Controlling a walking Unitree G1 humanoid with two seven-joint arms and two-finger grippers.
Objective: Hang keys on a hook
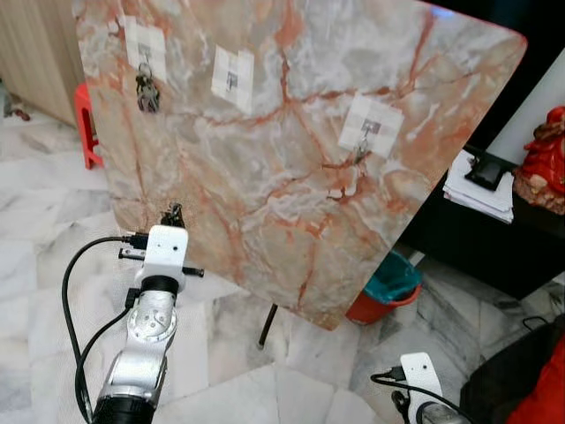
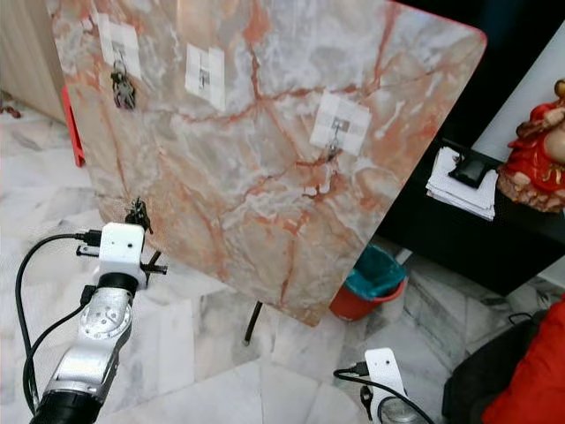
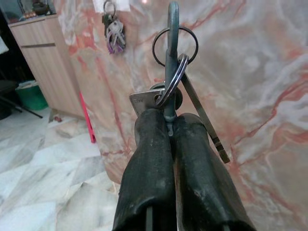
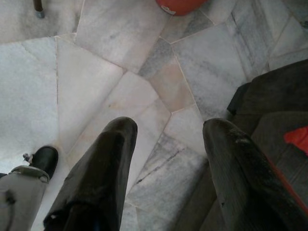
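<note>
The right gripper (image 4: 166, 144) hangs idle above the marble floor (image 4: 144, 62), its fingers spread apart. Further forward, the left gripper (image 3: 171, 122) is pressed together on a key ring (image 3: 174, 45) with its keys (image 3: 202, 113) dangling, held low before the marble board (image 1: 291, 177). Beyond, three adhesive hooks are fixed high on the board: the left hook (image 1: 144, 44) already carries a key bunch (image 1: 147, 93), while the middle hook (image 1: 232, 78) appears free. A thin-edge pinch may let the ring twist or slip, and pushing against the propped board might shift it.
</note>
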